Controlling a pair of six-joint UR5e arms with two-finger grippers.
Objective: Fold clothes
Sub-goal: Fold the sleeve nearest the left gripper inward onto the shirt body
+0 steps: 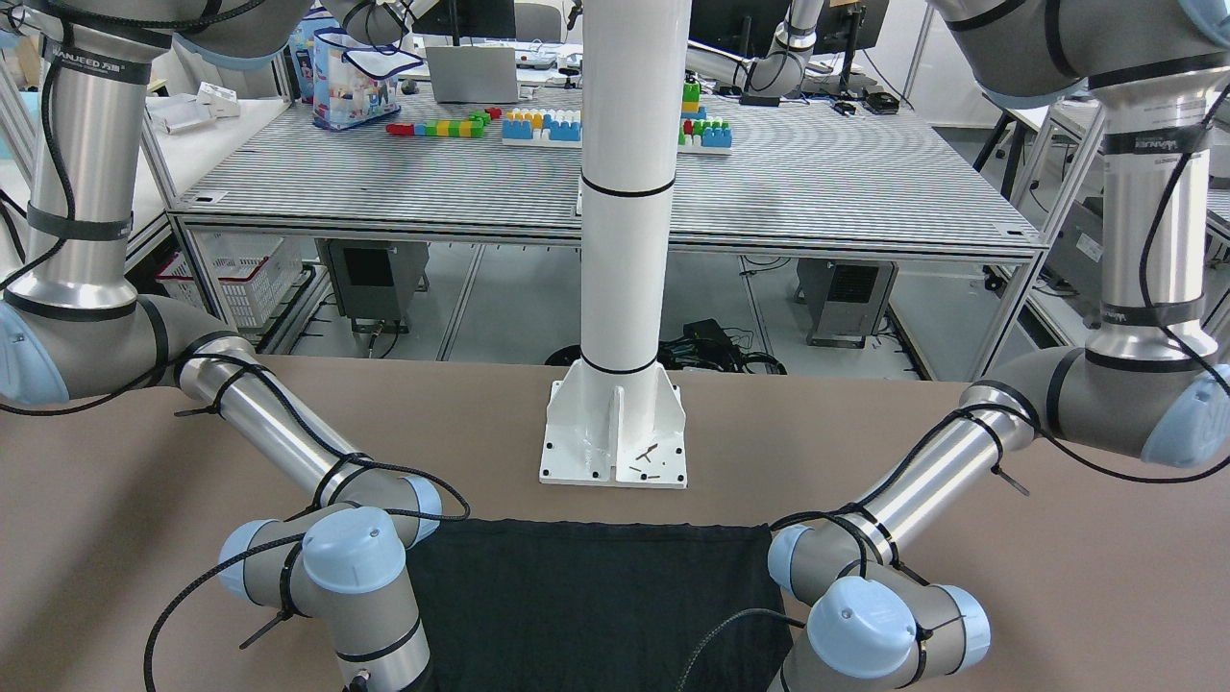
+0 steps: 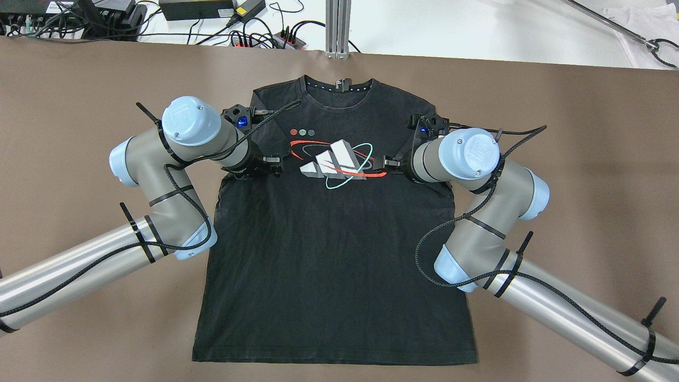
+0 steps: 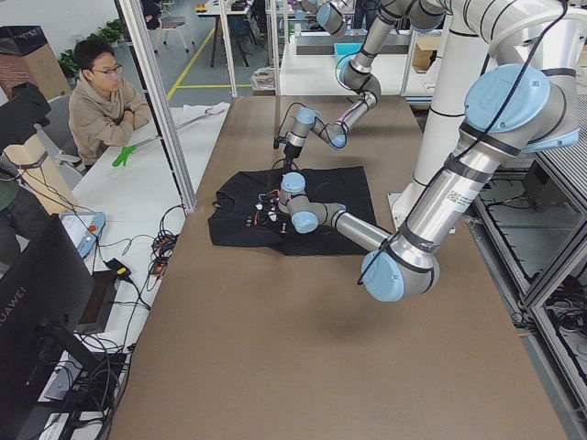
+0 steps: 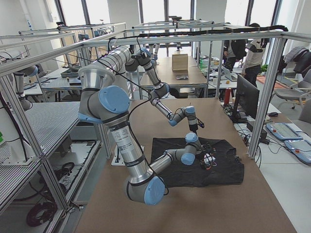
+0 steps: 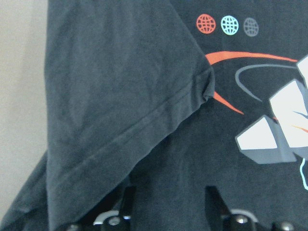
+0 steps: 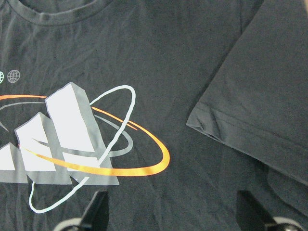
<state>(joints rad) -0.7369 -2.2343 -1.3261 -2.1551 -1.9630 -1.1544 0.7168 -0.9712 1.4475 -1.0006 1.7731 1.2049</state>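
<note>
Though the sleeves [image 5: 120, 96] lie folded onto the shirt [image 2: 329, 254], its body lies unfolded; both jaws stand apart, empty.

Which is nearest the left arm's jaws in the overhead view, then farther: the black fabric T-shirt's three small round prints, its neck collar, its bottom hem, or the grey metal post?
1. Three small round prints, on the black T-shirt's chest.
2. Neck collar, higher up.
3. Grey metal post, table's far edge.
4. Bottom hem, the robot's side.

shirt [image 1: 586, 596] cropped btm, front cam | L tool [image 5: 168, 204], R tool [image 6: 173, 211] bases prob cropped
</note>
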